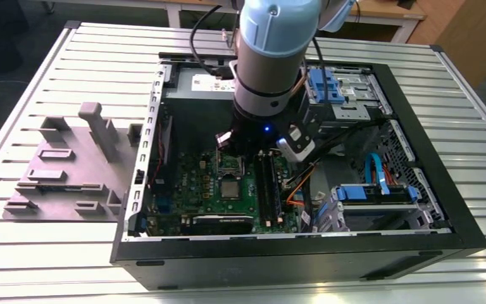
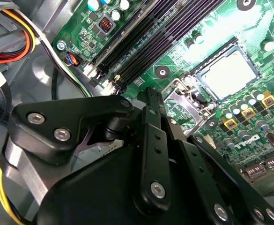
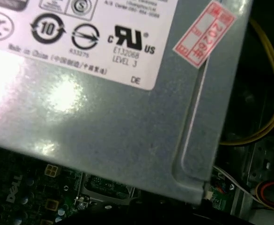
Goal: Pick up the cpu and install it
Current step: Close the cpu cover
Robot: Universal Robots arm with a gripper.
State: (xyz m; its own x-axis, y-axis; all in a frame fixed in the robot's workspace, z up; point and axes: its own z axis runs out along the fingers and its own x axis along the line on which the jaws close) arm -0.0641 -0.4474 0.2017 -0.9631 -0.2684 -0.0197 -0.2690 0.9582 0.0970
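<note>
Hovering by the socket (image 2: 186,99) (claw state: shut), the gripper (image 2: 148,97) hasn't grabbed the cpu (image 2: 228,72) yet, which needs dead-on centering.

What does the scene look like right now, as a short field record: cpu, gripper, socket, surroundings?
cpu: lying flat on the green motherboard, not held
gripper: hangs over the board beside the socket's metal frame, apart from the cpu
surroundings: computer case open on the slatted table
near wrist: grey metal box with white label
</note>
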